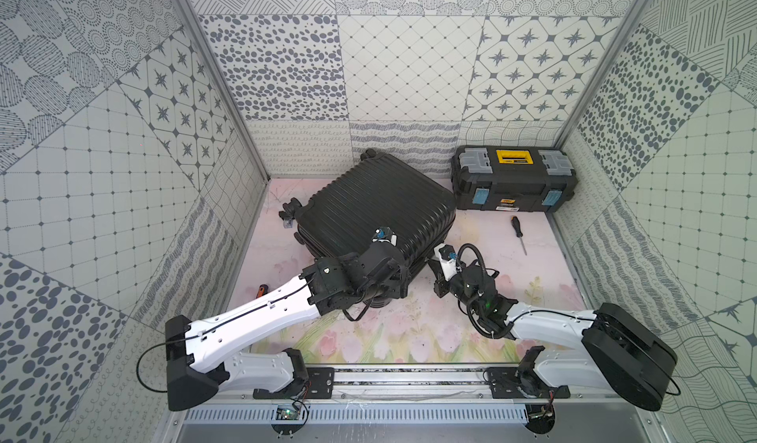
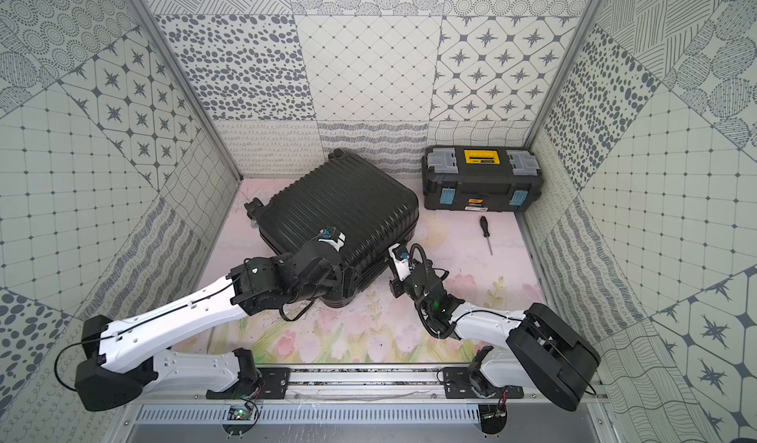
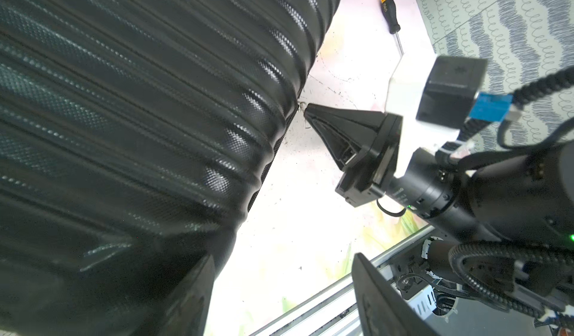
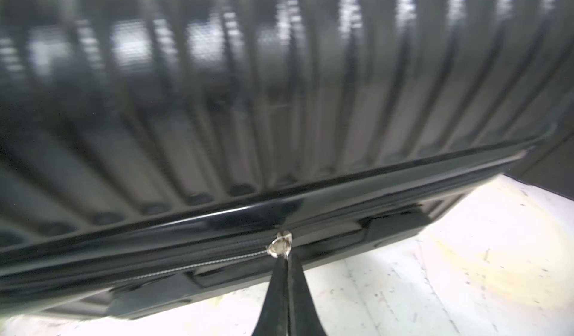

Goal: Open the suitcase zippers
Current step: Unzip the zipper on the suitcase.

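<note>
Nearest, above a flowered mat [image 1: 409,338], the left gripper [image 3: 282,256] gapes wide at the near corner of the black suitcase [image 1: 377,199], lying flat mid-mat. The right gripper [image 4: 287,264] pinches a silver zipper pull [image 4: 279,246] on its side zippers [image 4: 202,266]. Beyond lie a screwdriver [image 1: 518,234], then a black-and-yellow toolbox [image 1: 514,178] against the back wall.

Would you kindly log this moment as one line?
right claw: shut on zipper pull | left claw: open by suitcase corner | suitcase: closed
</note>
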